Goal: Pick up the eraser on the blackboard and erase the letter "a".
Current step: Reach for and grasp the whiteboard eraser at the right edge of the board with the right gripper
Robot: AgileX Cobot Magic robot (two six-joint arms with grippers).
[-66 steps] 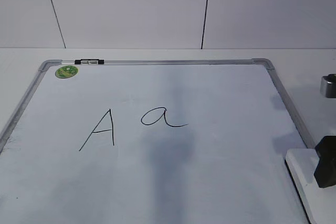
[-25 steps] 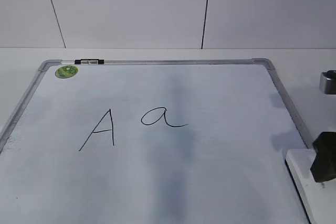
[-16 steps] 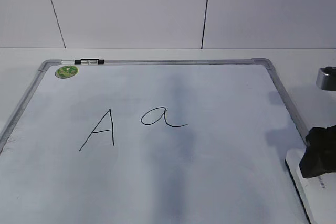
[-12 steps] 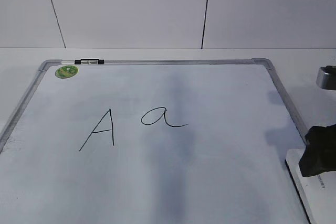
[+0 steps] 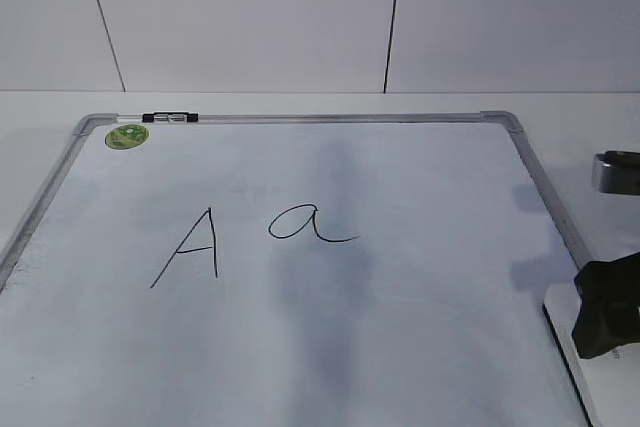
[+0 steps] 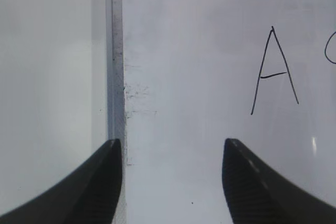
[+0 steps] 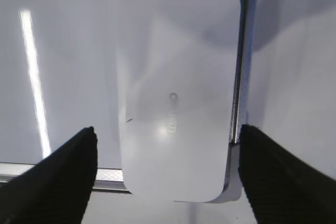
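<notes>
The right hand (image 7: 168,177) hung over the eraser (image 7: 178,87), its two dark fingers (image 7: 58,177) spread wide to either side of the white block and not touching it. In the exterior view that hand (image 5: 610,309) sat at about 4 o'clock, over the blackboard's (image 5: 420,347) lower right corner, where the eraser (image 5: 585,367) lay across the silver frame. The left hand (image 6: 170,182) pointed down over the board's left edge, fingers (image 6: 94,187) moderately apart and holding nothing, one above the frame (image 6: 114,77) and one above the white surface. The letter "a" (image 5: 310,223) stood unerased near the board's middle, at 9 o'clock from the eraser and well apart from it, just right of the capital "A" (image 5: 190,247). A green sticker (image 5: 127,135) marked the corner at 10 o'clock.
</notes>
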